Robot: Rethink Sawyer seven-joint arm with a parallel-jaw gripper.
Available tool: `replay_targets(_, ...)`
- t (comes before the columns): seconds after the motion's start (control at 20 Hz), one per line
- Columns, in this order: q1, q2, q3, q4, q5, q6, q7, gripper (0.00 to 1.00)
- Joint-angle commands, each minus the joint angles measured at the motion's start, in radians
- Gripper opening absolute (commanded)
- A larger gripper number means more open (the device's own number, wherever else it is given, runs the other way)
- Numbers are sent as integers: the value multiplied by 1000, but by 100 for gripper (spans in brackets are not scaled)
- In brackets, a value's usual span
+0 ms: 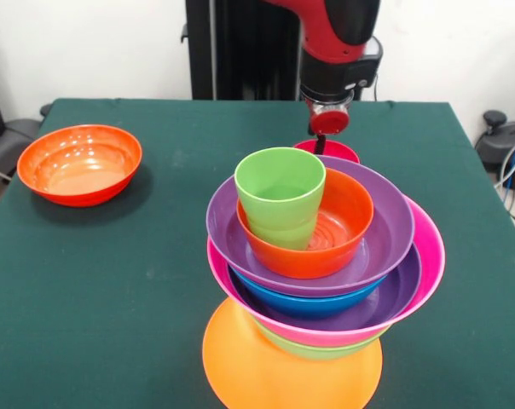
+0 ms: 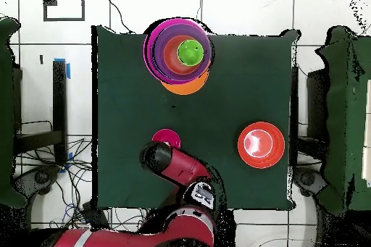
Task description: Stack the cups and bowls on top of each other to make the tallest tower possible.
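Observation:
The tower (image 1: 317, 256) stands at the table's near side on an upturned orange bowl (image 1: 283, 366). Above the base are green, pink, purple, blue, purple and red-orange bowls. The light-green cup (image 1: 280, 196) stands upright in the top red-orange bowl (image 1: 338, 226). The tower also shows in the overhead view (image 2: 179, 52). My gripper (image 1: 324, 136) hangs just over the near rim of the small magenta bowl (image 1: 336, 151), which lies on the table behind the tower. In the overhead view the arm's end (image 2: 156, 156) covers the gripper beside the magenta bowl (image 2: 166, 139).
A second red-orange bowl (image 1: 80, 164) sits upright alone at the left of the front view; it also shows in the overhead view (image 2: 259, 144). The green table (image 1: 112, 281) ends close in front of the tower.

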Motion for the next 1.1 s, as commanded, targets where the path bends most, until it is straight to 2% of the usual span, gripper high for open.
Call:
replay_targets(0.05,8,67,83,-22,7,-53,104,100)
replay_targets(0.2,14,71,72,-21,7,-39,106,100)
replay_targets(0.45,-1,77,86,-10,2,-70,101,100)
replay_targets(0.65,-12,67,109,10,-21,-182,107,100)
replay_targets(0.7,-4,67,105,11,-28,-218,111,0)
replay_targets(0.85,-5,64,109,20,-55,-323,132,0)
replay_targets(1.0,46,72,59,12,-53,-418,173,0)
replay_targets(1.1,93,64,14,16,-25,-436,192,0)
